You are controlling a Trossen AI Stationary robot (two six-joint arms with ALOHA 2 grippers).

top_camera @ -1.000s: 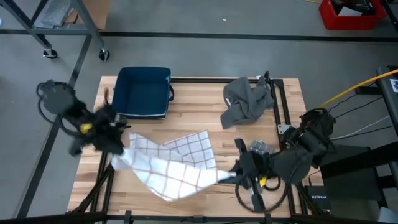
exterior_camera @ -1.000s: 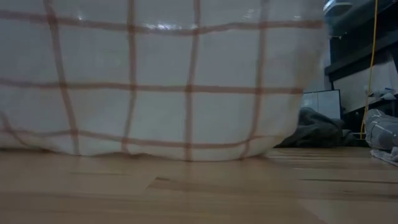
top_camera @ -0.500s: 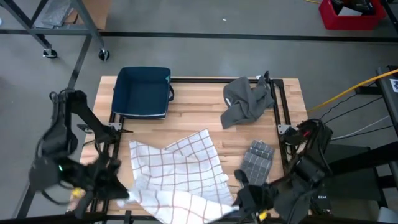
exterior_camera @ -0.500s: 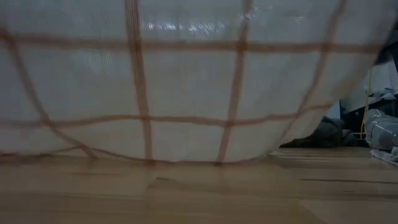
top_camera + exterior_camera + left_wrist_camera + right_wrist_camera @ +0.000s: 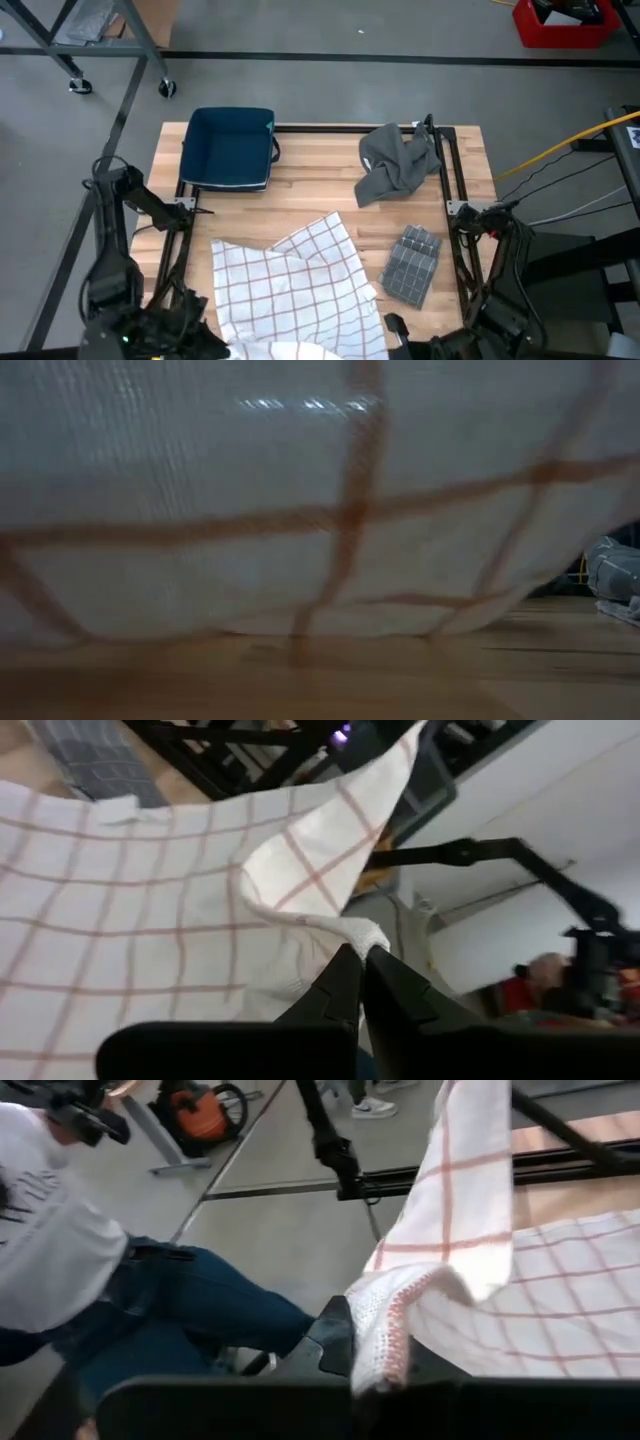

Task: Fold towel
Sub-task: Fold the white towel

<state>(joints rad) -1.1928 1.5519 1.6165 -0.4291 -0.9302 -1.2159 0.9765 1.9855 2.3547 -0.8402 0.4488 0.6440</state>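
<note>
The white towel with red checks point(image 5: 295, 285) lies spread over the near middle of the wooden table, its far part resting on the wood. In the low view the towel point(image 5: 300, 490) hangs close in front of the camera and fills the picture. My left gripper point(image 5: 362, 952) is at the table's near left edge point(image 5: 207, 340), shut on one near corner. At the near right edge point(image 5: 393, 330), my right gripper point(image 5: 375, 1370) is shut on the other near corner. My left gripper pinches a bunched near corner of the towel point(image 5: 366, 934) between its two fingertips. The fingers come roughly level from the near left side. The cloth runs from the corner out over the table, raised at the near edge. My right gripper pinches the towel's near right corner point(image 5: 385, 1325) between its fingers, which the cloth partly covers. A hemmed edge folds over the fingertips, in more than one layer. The cloth runs from the hold toward the table.
A dark blue bin point(image 5: 232, 148) stands at the far left. A crumpled grey cloth point(image 5: 398, 162) lies far right, and a folded grey towel point(image 5: 411, 262) lies right of the checked towel. A seated person point(image 5: 60, 1230) is beyond the near edge.
Both grippers have gone toward the table's near edge and down, each keeping its corner. The towel's near edge has been drawn with them, and the cloth has spread out flatter. Its far corner has stayed about where it was.
</note>
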